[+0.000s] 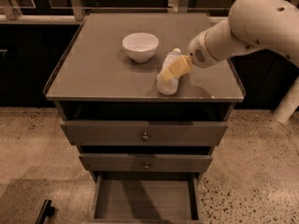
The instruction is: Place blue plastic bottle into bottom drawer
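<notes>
The blue plastic bottle [168, 76] lies on its side on the cabinet top, right of centre, cap pointing to the back. My gripper [175, 68] comes in from the right on the white arm [243, 29] and moves over the bottle's middle, not touching it. The bottom drawer [145, 200] is pulled out at the base of the cabinet, and its flat interior holds nothing.
A white bowl [140, 46] stands on the cabinet top [93, 73] just left of the bottle. The two upper drawers [145, 133] with round knobs are pushed in. A raised rim edges the top. A dark object [44, 211] lies on the floor at lower left.
</notes>
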### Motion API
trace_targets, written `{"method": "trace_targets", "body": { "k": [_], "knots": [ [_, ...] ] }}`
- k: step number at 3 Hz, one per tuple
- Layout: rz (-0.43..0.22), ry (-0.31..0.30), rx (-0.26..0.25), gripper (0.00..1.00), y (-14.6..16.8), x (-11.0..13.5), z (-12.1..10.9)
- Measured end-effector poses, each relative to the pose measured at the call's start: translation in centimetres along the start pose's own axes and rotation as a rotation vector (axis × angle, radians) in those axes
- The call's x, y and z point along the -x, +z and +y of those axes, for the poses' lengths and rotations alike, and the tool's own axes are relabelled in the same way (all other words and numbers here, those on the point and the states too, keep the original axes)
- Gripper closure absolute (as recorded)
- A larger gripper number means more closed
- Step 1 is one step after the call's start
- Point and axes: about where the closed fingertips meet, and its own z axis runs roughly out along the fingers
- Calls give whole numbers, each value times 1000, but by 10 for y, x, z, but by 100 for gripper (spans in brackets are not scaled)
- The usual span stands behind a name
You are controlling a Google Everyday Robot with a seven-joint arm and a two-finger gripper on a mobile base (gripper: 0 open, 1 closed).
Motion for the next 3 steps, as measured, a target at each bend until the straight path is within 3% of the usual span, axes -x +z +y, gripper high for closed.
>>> {"method": "trace_targets", "body": {
  "k": [2, 3],
  "knots": [
    [41, -4, 95, 0, 40, 38, 9],
    [64, 40, 88, 0, 53, 30, -2]
  ]
}}
